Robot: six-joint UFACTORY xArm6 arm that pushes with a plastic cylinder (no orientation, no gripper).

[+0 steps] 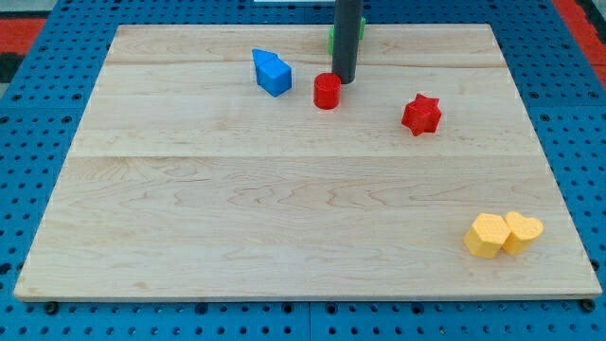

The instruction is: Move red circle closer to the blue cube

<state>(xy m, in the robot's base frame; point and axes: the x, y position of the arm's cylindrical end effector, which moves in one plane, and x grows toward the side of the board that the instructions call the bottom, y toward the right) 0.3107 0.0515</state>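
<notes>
The red circle is a short red cylinder near the view's top centre of the wooden board. The blue cube sits a short gap to its left, with a second blue piece against its upper left side. My tip is the lower end of the dark rod; it stands just to the right of the red circle and slightly above it in the view, touching or almost touching it.
A green block is mostly hidden behind the rod at the view's top. A red star lies right of the red circle. Two yellow blocks sit together at the bottom right. Blue pegboard surrounds the board.
</notes>
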